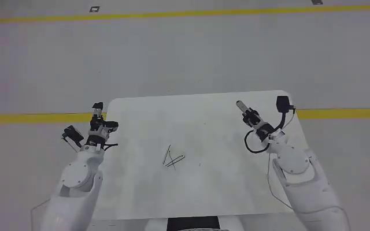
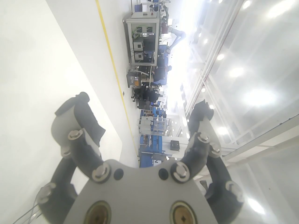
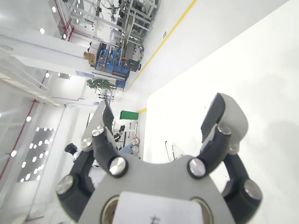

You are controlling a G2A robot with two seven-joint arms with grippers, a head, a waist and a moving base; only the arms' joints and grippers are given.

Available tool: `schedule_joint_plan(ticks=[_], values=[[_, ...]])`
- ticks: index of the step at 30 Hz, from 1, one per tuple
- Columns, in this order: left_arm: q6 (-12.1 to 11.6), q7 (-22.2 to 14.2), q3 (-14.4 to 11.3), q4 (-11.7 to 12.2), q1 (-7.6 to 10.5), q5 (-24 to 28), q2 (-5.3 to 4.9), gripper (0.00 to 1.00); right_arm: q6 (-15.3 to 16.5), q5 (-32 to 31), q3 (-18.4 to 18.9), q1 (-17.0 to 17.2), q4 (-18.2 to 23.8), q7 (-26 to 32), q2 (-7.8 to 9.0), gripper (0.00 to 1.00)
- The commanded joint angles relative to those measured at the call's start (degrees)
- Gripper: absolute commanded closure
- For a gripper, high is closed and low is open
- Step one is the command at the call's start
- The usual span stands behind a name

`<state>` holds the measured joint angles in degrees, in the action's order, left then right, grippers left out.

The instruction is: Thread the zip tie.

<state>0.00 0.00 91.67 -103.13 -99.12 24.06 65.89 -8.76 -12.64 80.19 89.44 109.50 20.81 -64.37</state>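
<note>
At the centre of the table (image 1: 231, 173), a touch toward six o'clock, lies the zip tie (image 1: 172, 157), left gripper (image 1: 103, 117) at nine and right gripper (image 1: 240, 105) at two both spread wide, so I'd pinch tail and head separately, low.

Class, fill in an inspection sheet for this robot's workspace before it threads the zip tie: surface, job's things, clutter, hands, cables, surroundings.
Surface: white table, flat, with rounded corners.
Job's things: zip tie, thin dark strands crossing near the table's middle; how many cannot be told; neither hand touches them.
Clutter: nothing seen.
Hands: left hand open, at the table's left edge; right hand open, near the far right corner; both hold nothing.
Cables: black cable looped at the right wrist; thin wires at the left wrist.
Surroundings: grey floor with yellow lines; racks with blue bins farther off.
</note>
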Motion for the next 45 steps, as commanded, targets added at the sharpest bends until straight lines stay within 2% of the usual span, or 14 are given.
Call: schedule_joint_plan(ticks=[1,5,9,11,12,13,25,26,27,33,38,42,45], values=[[0.0,0.0,0.0,0.0,0.00,0.0,0.00,0.00,-0.4,-5.8,-1.8,-2.0,-0.1,3.2,0.17,0.00],[0.0,0.0,0.0,0.0,0.00,0.0,0.00,0.00,-2.1,-13.8,-6.9,-7.4,-2.2,8.2,0.04,0.00],[0.0,0.0,0.0,0.0,0.00,0.0,0.00,0.00,-3.9,-19.8,-12.7,-12.2,-5.5,10.5,-0.60,0.00],[0.0,0.0,0.0,0.0,0.00,0.0,0.00,0.00,-3.8,-22.9,-15.6,-13.8,-7.0,11.1,-0.93,0.00],[0.0,0.0,0.0,0.0,0.00,0.0,0.00,0.00,-2.7,-23.5,-16.8,-14.2,-7.2,11.8,-1.04,0.00],[0.0,0.0,0.0,0.0,0.00,0.0,0.00,0.00,-1.6,-23.4,-17.2,-14.4,-7.5,12.3,-1.09,0.00],[0.0,0.0,0.0,0.0,0.00,0.0,0.00,0.00,-1.6,-23.4,-17.2,-14.4,-7.5,12.3,-1.09,0.00],[0.0,0.0,0.0,0.0,0.00,0.0,0.00,0.00,0.1,-24.7,-18.0,-14.9,-6.5,13.4,-1.03,0.00],[0.0,0.0,0.0,0.0,0.00,0.0,0.00,0.00,3.5,-29.2,-19.5,-16.5,-6.1,18.3,-0.75,0.00],[0.0,0.0,0.0,0.0,0.00,0.0,0.00,0.00,10.3,-32.8,-25.3,-24.3,-6.9,32.7,-1.33,0.00],[0.0,0.0,0.0,0.0,0.00,0.0,0.00,0.00,14.0,-32.6,-31.4,-30.3,-9.7,42.3,-2.55,0.00],[0.0,0.0,0.0,0.0,0.00,0.0,0.00,0.00,16.2,-31.3,-34.4,-32.5,-11.0,46.3,-3.27,0.00],[0.0,0.0,0.0,0.0,0.00,0.0,0.00,0.00,16.4,-31.0,-34.7,-32.7,-11.2,46.5,-3.33,0.00]])
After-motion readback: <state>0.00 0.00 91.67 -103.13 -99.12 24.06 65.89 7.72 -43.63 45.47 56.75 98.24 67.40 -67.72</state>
